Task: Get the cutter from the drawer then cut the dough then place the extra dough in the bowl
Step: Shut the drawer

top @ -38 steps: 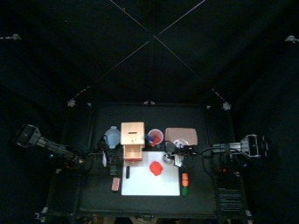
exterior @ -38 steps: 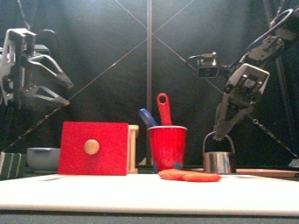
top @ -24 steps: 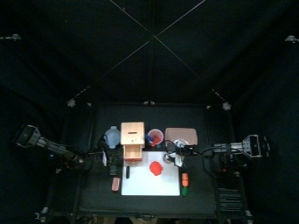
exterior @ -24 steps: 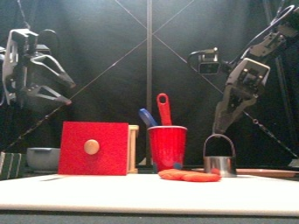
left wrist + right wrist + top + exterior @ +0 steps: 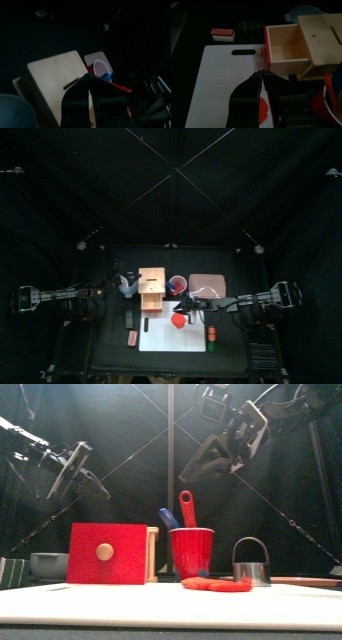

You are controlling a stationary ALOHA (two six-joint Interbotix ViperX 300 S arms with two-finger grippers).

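Over the table both arms hang raised & tilted: R gripper [image 5: 258, 75] above the white board [image 5: 218, 80], jaws pinched together; L gripper [image 5: 88, 79] likewise closed, by the box [image 5: 107, 554], drawer open. Cutter [image 5: 249, 565] stands just right of red cup [image 5: 191, 552], near dough [image 5: 217, 584]; bowl [image 5: 48, 565] half-hidden behind box.

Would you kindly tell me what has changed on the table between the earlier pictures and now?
The right gripper has lifted away from the cutter, leaving it standing beside the dough, and has risen toward the middle. The left gripper has swung in from the far left toward the wooden box. The cutter, dough, red cup and box have not moved.
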